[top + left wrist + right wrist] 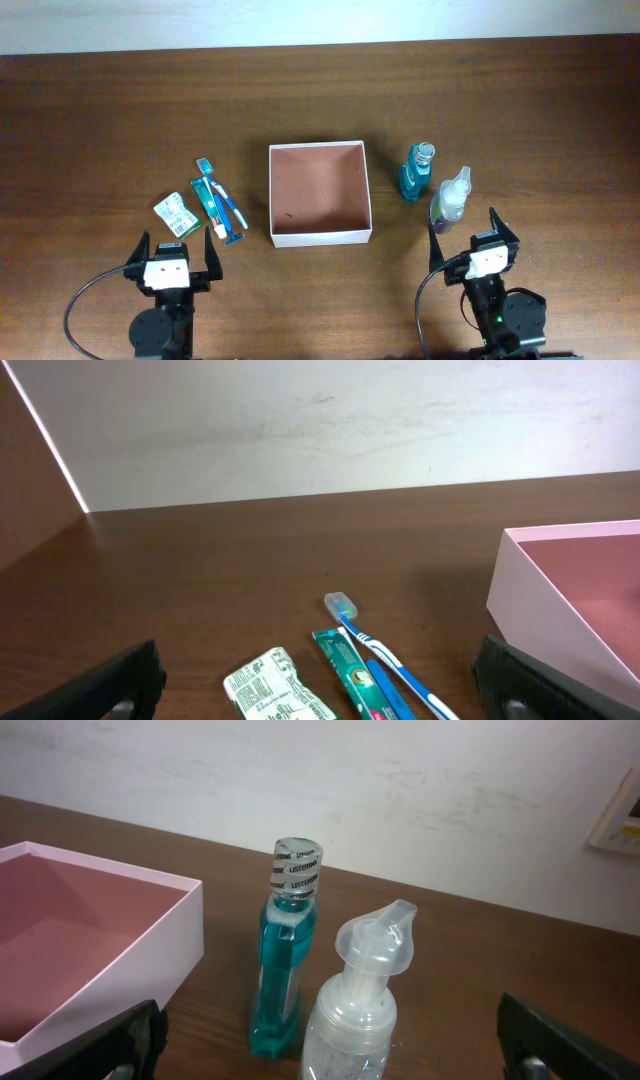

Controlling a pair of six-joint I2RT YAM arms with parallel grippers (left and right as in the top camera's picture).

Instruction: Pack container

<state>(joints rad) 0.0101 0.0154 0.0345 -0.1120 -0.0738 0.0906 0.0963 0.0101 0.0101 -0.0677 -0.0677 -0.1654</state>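
In the middle of the desk (pixel 120 110) the container (pixel 320 237) sits empty, toothbrush (pixel 222 200) on its left, mouthwash (pixel 416 172) and spray bottle (pixel 450 197) on its right, likely giving each arm its share. My left tool (pixel 175 248) and right tool (pixel 467 230) gape wide, holding nothing.

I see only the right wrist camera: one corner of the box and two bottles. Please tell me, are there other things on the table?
Observer: Yes. On the left side of the box lie a toothbrush, a toothpaste tube and a small packet.
Operator: Is something inside the box? I see only part of its floor.
Observer: No, nothing is packed in it. The overhead view shows the whole reddish floor bare.
Operator: Is the left tool holding anything?
Observer: No. The left tool is open and holds nothing. It sits just short of the packet.
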